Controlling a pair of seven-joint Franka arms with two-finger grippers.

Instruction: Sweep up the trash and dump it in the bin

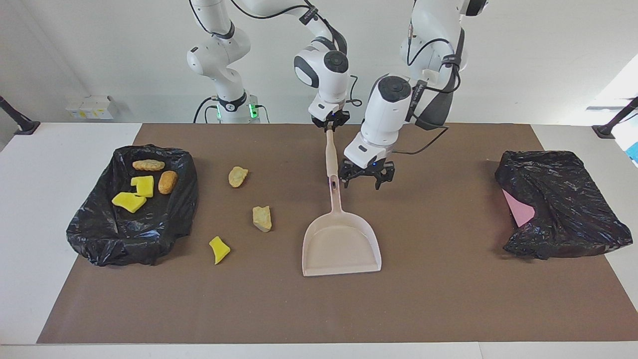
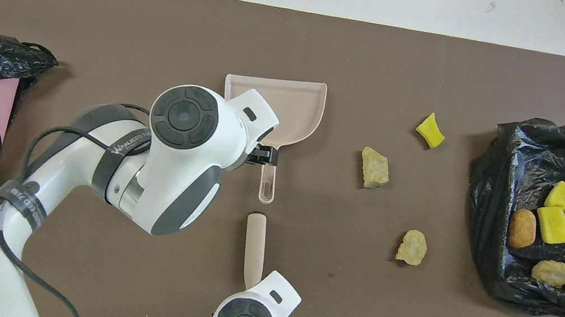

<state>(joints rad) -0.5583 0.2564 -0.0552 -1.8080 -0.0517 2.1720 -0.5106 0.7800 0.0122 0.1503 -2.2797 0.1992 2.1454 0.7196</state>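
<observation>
1. Brown mat (image 1: 448, 299) covers your tabletop (image 1: 30, 209), and every item listed stands on it.
2. Pale pink dustpan (image 1: 341, 244) lies mid-mat, pan end away from the robots, handle toward them.
3. You have a separate pale stick (image 1: 330, 154) in line with that handle, its end away from the dustpan clamped in the shut jaws of the right gripper (image 1: 330, 124).
4. Your left gripper (image 1: 360, 180) is still well above the mat by the dustpan handle, jaws wide apart.
5. Trash, loose on the mat toward the right arm's end: two tan chunks (image 1: 238, 176) (image 1: 262, 218) and one yellow foam bit (image 1: 219, 249).
6. Trash in the open black bag (image 1: 99, 239): two yellow foam pieces (image 1: 137, 193), a tan lump (image 1: 148, 164) and an orange-brown oval (image 1: 167, 182).
7. Second black bag (image 1: 573, 219) lies at the left arm's end, pink sheet (image 1: 518, 209) showing.
</observation>
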